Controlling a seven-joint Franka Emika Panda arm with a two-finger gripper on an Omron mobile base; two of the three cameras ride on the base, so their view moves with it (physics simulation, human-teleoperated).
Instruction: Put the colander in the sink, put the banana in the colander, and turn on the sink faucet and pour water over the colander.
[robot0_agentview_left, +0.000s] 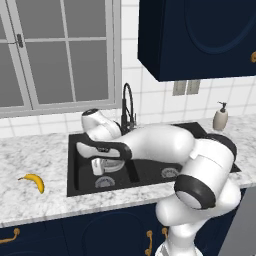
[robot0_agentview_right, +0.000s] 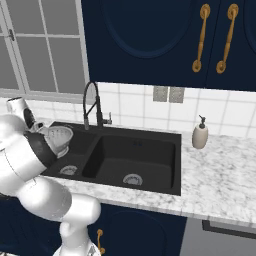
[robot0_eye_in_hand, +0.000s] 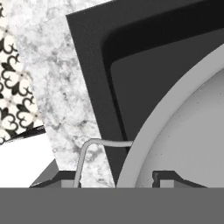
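The white marbled counter (robot0_agentview_left: 40, 155) carries the banana (robot0_agentview_left: 33, 181) and a soap dispenser (robot0_agentview_left: 220, 117).

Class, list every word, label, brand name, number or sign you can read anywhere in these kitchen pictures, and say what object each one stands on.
No readable text anywhere.
Soap bottle: plain, no label.
Wall outlets: blank plates, no markings.
Faucet, sink, colander, banana: no lettering.
Cabinet doors: gold handles, no signs.
Floor tile in the hand view: a black-and-white pattern, not writing.
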